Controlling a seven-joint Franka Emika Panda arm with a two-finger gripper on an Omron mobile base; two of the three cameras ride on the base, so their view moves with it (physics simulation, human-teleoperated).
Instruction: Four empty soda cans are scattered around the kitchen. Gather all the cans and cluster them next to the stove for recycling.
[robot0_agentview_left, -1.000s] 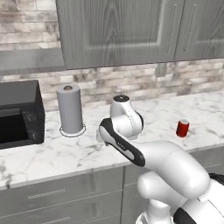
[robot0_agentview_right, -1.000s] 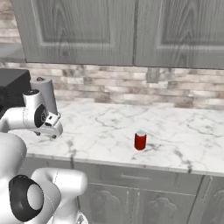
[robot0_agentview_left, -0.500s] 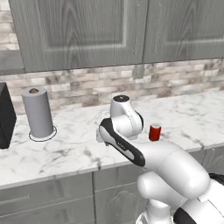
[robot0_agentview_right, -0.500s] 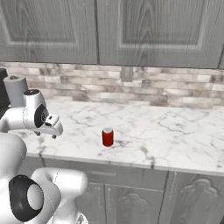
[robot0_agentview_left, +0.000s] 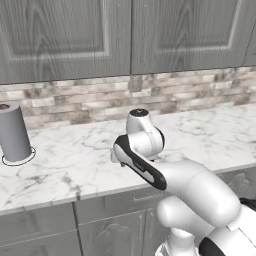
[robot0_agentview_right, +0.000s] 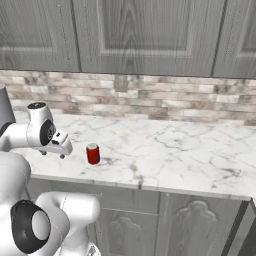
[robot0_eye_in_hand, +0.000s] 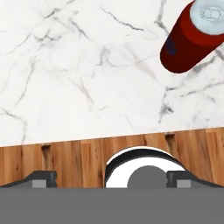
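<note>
One red soda can (robot0_agentview_right: 93, 153) with a silvery top stands upright on the white marble counter (robot0_agentview_right: 175, 155), close to its front edge. My gripper (robot0_agentview_right: 52, 154) hangs just left of it, over the counter's edge, pointing down. In the hand view the can (robot0_eye_in_hand: 192, 37) sits at the upper right, off to one side of my gripper (robot0_eye_in_hand: 111, 178). The fingertips (robot0_eye_in_hand: 41, 177) stand wide apart with nothing between them, so the gripper is open. The stove is out of view.
A tall grey paper-towel roll (robot0_agentview_left: 15, 132) stands on the counter at the far left. Grey wall cabinets (robot0_agentview_right: 145, 35) hang above a stone-tile backsplash. Below the counter's front edge lies wooden floor (robot0_eye_in_hand: 65, 157).
The base has driven to the right, so the whole scene has slid left: the black microwave has left the picture and the red can now stands right beside my hand. The arm's pose is unchanged.
</note>
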